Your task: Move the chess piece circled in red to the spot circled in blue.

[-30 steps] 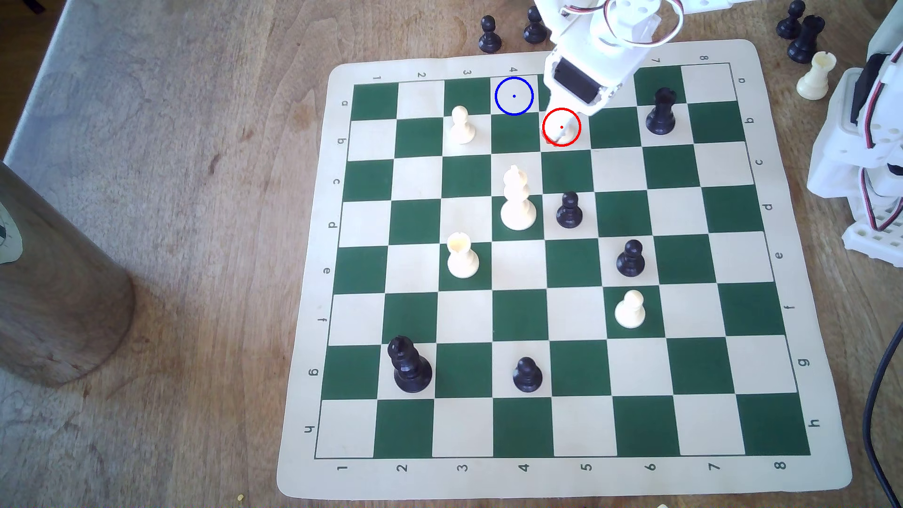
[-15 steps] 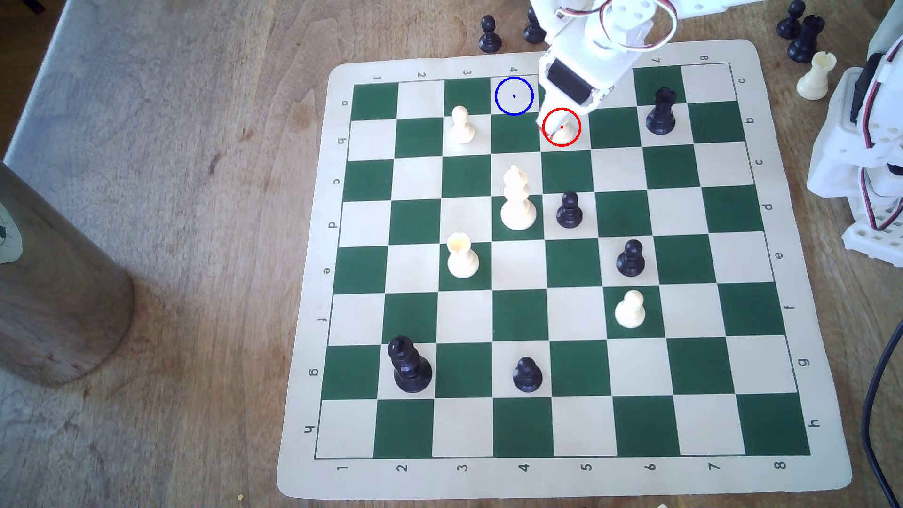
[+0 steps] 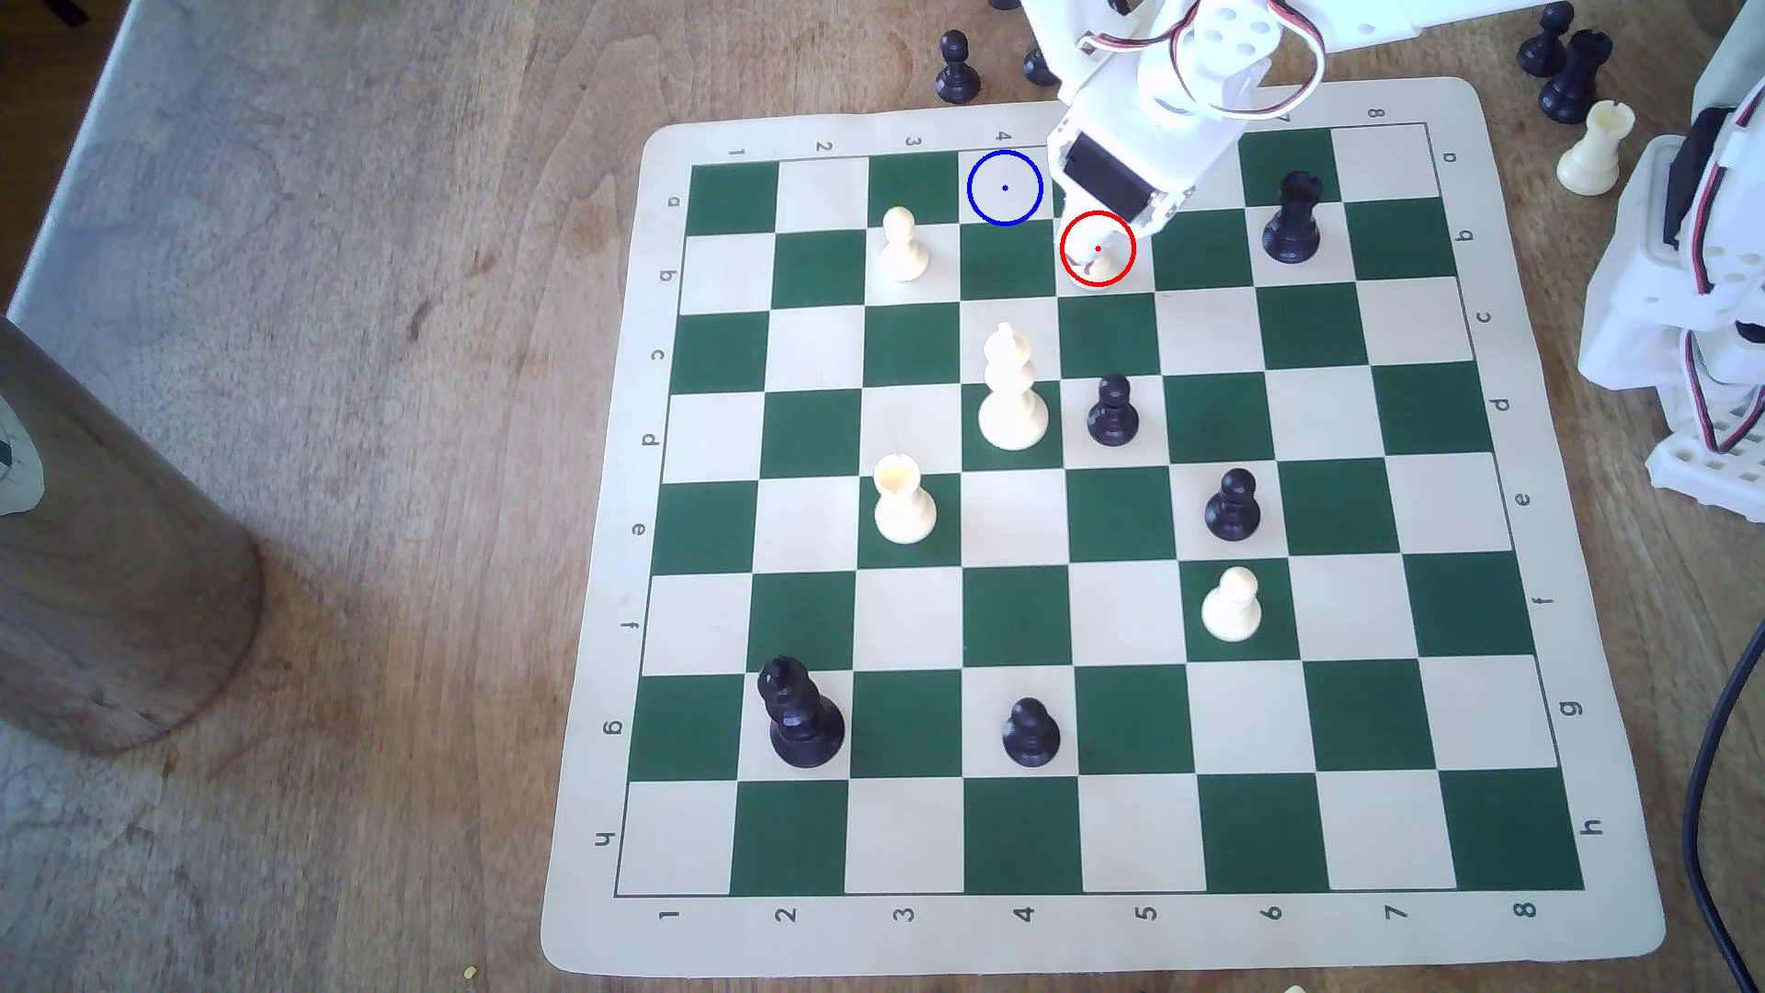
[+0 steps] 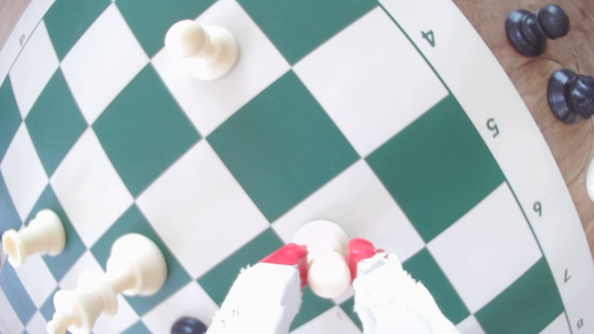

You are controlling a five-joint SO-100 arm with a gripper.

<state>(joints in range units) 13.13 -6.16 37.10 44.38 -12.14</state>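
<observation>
The gripper has its red pads closed on the white pawn. A straight lift should precede travel to the blue-ringed square.

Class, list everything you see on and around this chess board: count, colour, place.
board: one, green and cream, on wooden table
red-ringed pawn: one, cream, between the hand's pads
blue-ringed square: one, cream, board's far row
other white pawns: two, cream, on board
tall white piece: one, cream, mid-board
white rooks: two, cream, one on board, one off
black pieces: five on board, at least four off
brown cylinder: one, exterior view's left
cable: one, black, exterior view's right
hand: one, white, red pads, gripping the pawn
</observation>
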